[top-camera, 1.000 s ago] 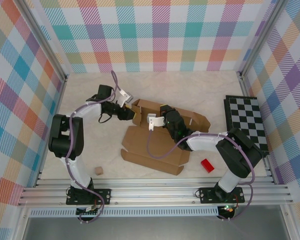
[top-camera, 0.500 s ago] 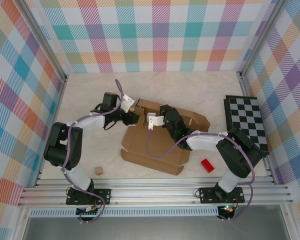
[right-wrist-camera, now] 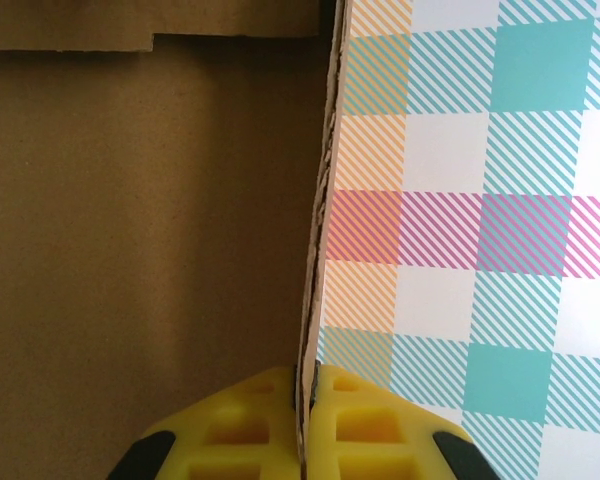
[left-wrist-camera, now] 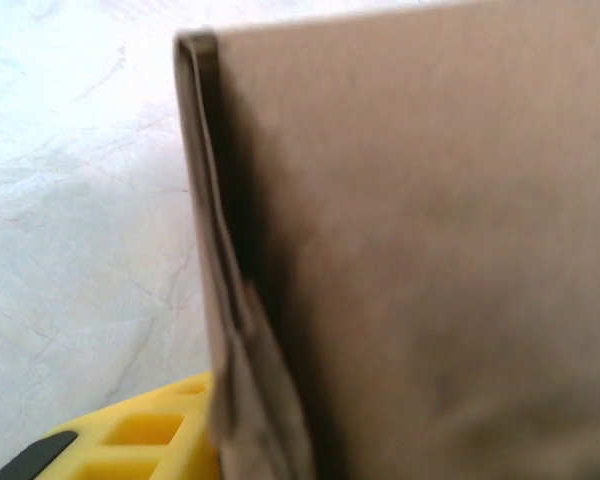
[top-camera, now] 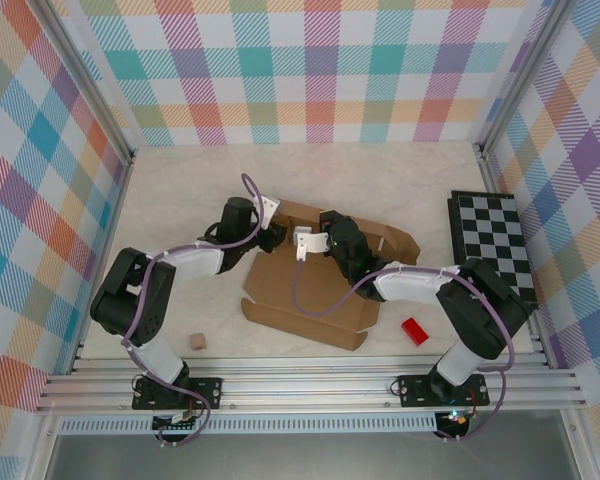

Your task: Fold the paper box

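Note:
The paper box (top-camera: 310, 300) is a brown cardboard sheet lying mid-table, its back and left walls raised. My right gripper (top-camera: 310, 243) stands at the back wall. In the right wrist view its yellow fingers (right-wrist-camera: 250, 420) are shut on that wall's thin edge (right-wrist-camera: 315, 250), with the brown panel to the left. My left gripper (top-camera: 271, 236) is at the box's left wall. In the left wrist view one yellow finger (left-wrist-camera: 130, 440) lies against a doubled cardboard flap (left-wrist-camera: 230, 330). The broad panel (left-wrist-camera: 430, 250) hides the other finger.
A small red block (top-camera: 414, 331) lies right of the box and a tiny tan cube (top-camera: 196, 341) sits near the left arm's base. A black and white checkerboard (top-camera: 492, 243) lies along the right side. Plaid walls (top-camera: 320, 70) enclose the table.
My left arm has swung right from beside the box until its gripper reaches the left wall, and its jaws have narrowed. The right gripper has held still on the back wall.

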You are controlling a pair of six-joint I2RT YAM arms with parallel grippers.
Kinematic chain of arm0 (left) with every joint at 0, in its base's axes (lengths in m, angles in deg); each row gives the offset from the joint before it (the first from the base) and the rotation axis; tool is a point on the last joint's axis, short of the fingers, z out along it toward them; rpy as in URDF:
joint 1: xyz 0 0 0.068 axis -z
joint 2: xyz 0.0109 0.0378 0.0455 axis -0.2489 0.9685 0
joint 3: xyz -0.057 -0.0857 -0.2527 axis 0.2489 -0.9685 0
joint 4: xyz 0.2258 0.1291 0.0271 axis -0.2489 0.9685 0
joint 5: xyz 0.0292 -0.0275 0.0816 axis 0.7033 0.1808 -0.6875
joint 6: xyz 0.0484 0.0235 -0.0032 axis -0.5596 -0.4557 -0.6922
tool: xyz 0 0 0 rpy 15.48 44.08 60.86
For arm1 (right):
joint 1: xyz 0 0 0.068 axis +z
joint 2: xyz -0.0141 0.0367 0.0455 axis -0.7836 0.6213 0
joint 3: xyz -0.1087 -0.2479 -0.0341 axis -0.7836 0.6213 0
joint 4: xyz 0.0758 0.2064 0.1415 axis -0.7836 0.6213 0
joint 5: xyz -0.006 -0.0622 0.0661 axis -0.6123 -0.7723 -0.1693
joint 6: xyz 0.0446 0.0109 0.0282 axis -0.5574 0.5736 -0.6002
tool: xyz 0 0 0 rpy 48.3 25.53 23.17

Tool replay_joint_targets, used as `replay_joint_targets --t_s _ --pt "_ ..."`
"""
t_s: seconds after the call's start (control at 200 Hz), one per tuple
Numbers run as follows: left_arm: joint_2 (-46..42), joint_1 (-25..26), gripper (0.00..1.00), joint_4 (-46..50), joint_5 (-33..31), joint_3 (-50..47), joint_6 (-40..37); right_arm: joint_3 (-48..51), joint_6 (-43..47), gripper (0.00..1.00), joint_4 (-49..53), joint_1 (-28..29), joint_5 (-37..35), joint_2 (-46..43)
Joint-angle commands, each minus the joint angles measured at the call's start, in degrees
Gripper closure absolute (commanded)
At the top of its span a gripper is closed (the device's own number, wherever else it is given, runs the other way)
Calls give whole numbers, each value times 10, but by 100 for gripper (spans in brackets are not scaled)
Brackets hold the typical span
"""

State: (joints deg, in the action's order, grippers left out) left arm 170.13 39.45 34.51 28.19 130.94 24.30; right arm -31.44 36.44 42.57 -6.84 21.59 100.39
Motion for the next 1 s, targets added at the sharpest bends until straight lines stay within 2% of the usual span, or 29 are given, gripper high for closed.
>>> replay_joint_targets --t_s 0.0,0.08,0.13,0.27,0.385,0.455,0.49,0.535,0.69,0.785,0.905,0.995 --pt "0 21 66 -90 -68 -8 61 14 -8 100 87 13 19 5" --pt "2 36 83 -114 -154 -17 78 15 -10 100 87 15 19 6" --pt "9 41 88 -117 -198 -15 86 17 -12 100 87 18 17 6" --pt "29 44 100 -108 -266 -5 127 21 -19 100 88 22 12 3" --pt "30 62 100 -83 -349 2 137 25 -28 100 90 23 2 -5" --pt "42 69 100 -64 -364 17 115 27 -38 100 95 24 2 -13" --pt "47 69 100 -56 -361 21 113 27 -43 100 100 24 3 -17" --pt "46 68 94 -65 -342 15 108 27 -44 100 103 23 5 -19" --pt "22 32 67 -96 -169 -24 109 26 -41 100 103 23 7 -13" --pt "7 12 56 -83 -123 -34 103 24 -45 100 104 23 8 -11" --pt "-18 -21 47 -80 -60 -58 105 21 -49 100 107 22 12 -11" --pt "-33 -27 44 -70 -40 -79 91 18 -52 100 113 22 12 -12"
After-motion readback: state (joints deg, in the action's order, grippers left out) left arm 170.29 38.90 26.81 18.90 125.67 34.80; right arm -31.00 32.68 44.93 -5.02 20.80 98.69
